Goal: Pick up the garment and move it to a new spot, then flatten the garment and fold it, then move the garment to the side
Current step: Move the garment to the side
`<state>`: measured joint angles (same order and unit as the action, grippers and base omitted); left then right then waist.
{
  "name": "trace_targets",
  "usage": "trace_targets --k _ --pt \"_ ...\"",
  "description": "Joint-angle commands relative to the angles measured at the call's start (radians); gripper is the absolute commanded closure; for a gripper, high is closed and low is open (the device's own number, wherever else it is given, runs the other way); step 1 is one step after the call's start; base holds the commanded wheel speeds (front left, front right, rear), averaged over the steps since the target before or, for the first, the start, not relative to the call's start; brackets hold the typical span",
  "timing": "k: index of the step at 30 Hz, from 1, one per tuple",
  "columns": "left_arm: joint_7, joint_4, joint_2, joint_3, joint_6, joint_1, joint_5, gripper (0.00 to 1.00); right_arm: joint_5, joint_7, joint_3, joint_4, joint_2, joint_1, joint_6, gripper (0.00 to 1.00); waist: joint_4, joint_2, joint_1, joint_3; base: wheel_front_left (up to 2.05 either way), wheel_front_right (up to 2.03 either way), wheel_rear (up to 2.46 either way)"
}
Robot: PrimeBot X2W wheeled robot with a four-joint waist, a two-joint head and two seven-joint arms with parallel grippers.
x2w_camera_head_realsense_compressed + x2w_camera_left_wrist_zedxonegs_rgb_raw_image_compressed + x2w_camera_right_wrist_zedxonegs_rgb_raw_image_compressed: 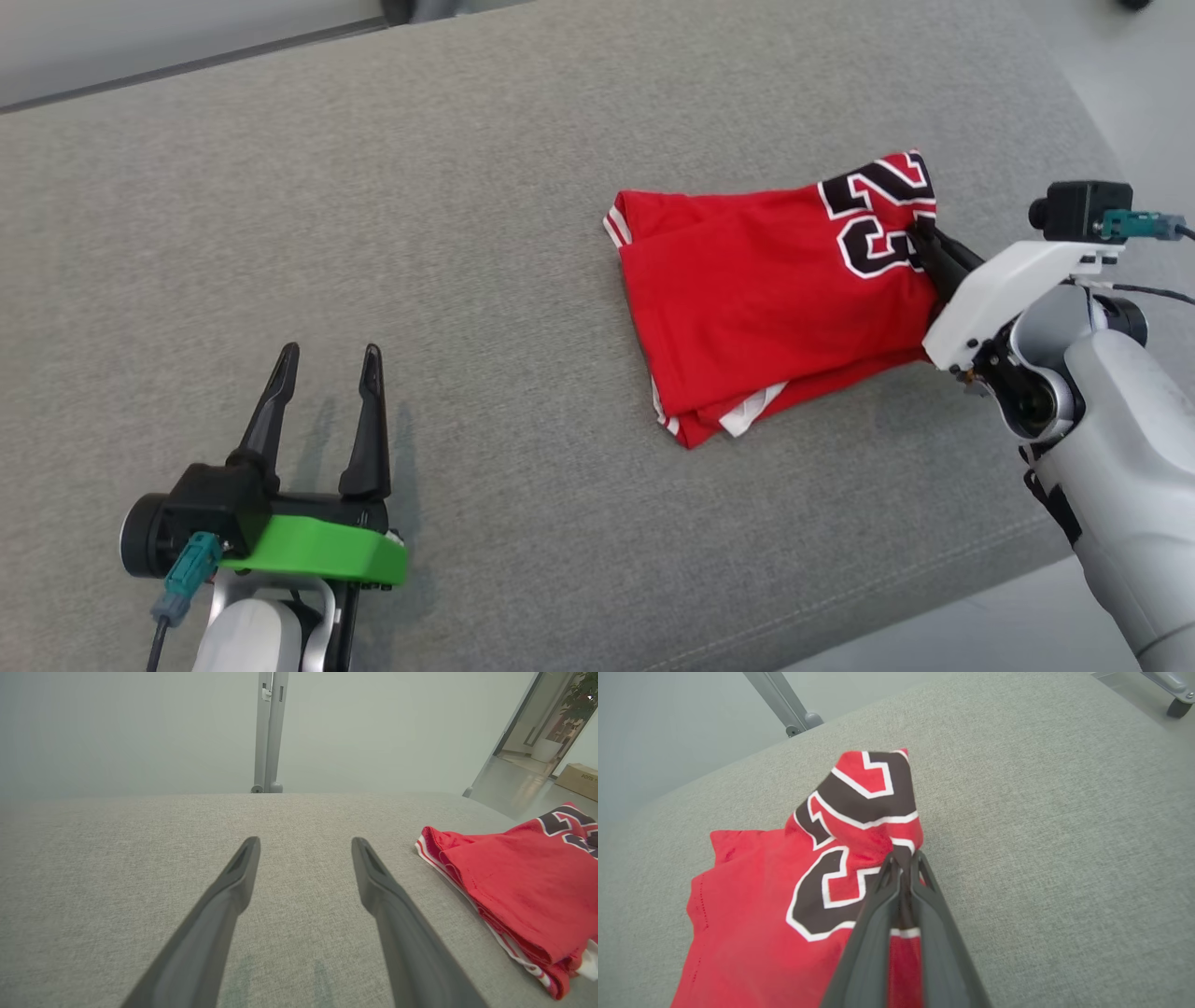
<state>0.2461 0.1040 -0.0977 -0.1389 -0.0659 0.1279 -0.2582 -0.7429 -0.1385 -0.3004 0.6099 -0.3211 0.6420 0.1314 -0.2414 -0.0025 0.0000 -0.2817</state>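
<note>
The garment (766, 289) is a red jersey with black, white-edged numbers, lying folded on the grey cushioned surface (467, 233). My right gripper (924, 238) is shut on its right edge by the numbers, and that corner is bunched and raised. In the right wrist view the right gripper (902, 861) pinches the red cloth of the garment (775, 914). My left gripper (329, 357) rests open at the lower left, well away from the garment. The left wrist view has the left gripper (304, 847) over bare cushion, with the garment (523, 891) off to the right.
A grey metal post (268, 732) stands behind the cushion's far edge. The pale floor (990, 616) starts past the cushion's front right edge. A cardboard box (579, 779) sits on the floor far to the right in the left wrist view.
</note>
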Motion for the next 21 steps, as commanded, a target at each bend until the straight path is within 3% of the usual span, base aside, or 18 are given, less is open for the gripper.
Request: trace_targets --k 1,8,21 --pt "-0.007 -0.005 -0.015 -0.002 -0.003 0.023 0.008 0.00 0.005 0.013 -0.001 0.010 0.016 0.035 -0.001 1.00 -0.124 0.0025 0.0000 -0.094 0.00 0.00 0.00" --pt "-0.031 -0.025 -0.032 -0.016 -0.005 0.051 0.014 0.00 0.026 0.045 -0.002 0.084 0.038 0.144 -0.001 1.00 -0.139 0.0025 0.0000 -0.125 0.00 0.00 0.00" --pt "-0.049 -0.099 -0.058 -0.005 0.023 0.051 0.020 0.00 0.150 0.151 0.083 0.319 -0.071 0.344 -0.001 1.00 -0.031 0.0025 0.0000 -0.185 0.00 0.00 0.00"
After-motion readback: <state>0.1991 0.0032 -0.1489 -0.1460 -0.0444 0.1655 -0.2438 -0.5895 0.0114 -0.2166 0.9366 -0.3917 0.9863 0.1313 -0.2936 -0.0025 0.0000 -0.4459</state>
